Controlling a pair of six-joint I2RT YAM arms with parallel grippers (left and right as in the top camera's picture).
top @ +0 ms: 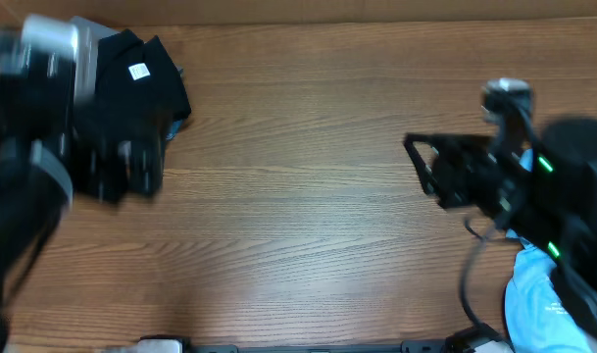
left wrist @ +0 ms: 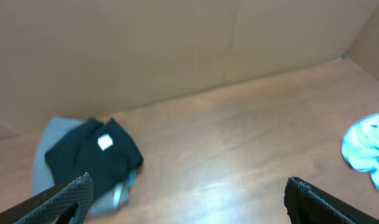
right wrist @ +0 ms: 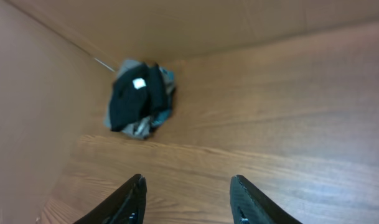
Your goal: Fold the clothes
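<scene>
A stack of folded clothes, black on top with a white tag (top: 146, 74), lies at the table's far left. It also shows in the left wrist view (left wrist: 93, 155) and the right wrist view (right wrist: 138, 99), with grey and teal pieces under it. A light blue garment (top: 533, 294) lies crumpled at the front right, partly under the right arm; it also shows in the left wrist view (left wrist: 368, 146). My left gripper (left wrist: 189, 193) is open and empty, high above the table. My right gripper (top: 421, 167) is open and empty over bare table (right wrist: 188, 193).
The wooden table (top: 308, 196) is walled by brown cardboard (left wrist: 177, 43) at the back and sides. Both arms are blurred by motion.
</scene>
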